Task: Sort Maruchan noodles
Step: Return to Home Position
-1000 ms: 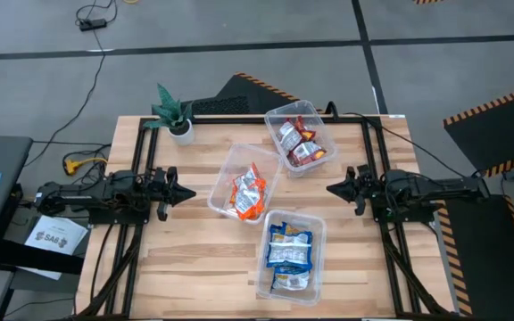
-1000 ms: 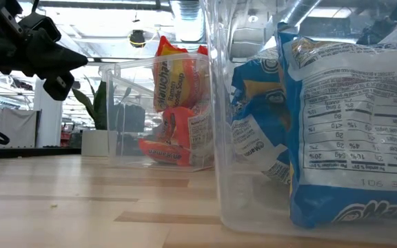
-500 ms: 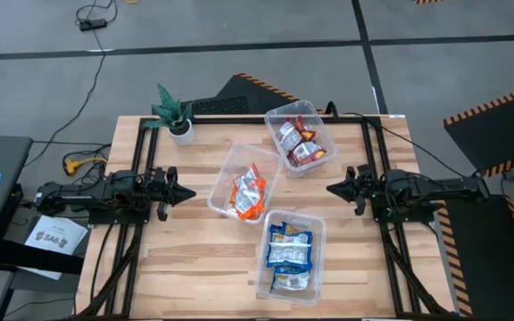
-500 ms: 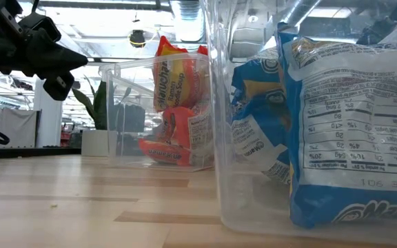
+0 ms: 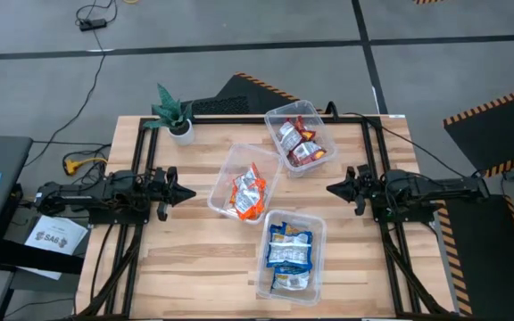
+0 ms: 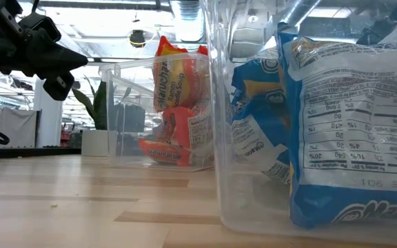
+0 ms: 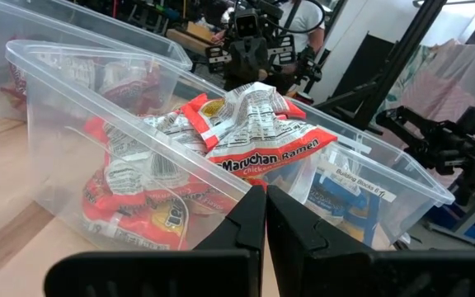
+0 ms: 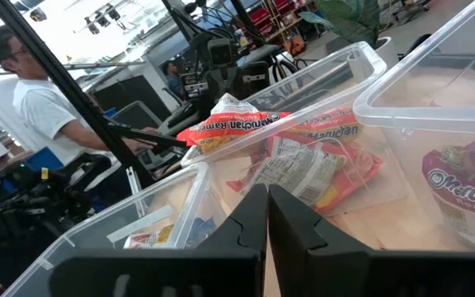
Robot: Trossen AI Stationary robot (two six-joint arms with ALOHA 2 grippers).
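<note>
Shiny plastic on pale wood.
Clear, smooth plastic tubs (image 5: 228,162) hold crinkled, glossy noodle packets (image 5: 248,193); the planked wooden table (image 5: 194,254) looks matt.

Grey floor (image 5: 239,22) with yellow-black hazard tape (image 5: 493,103)

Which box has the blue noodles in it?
The clear box farthest from the plant holds the blue packets. The middle box holds orange ones, and the back box holds red ones.

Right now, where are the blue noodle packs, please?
High view: the blue noodle packs lie in the bottom clear tub, right of centre, below the orange packs.
</note>
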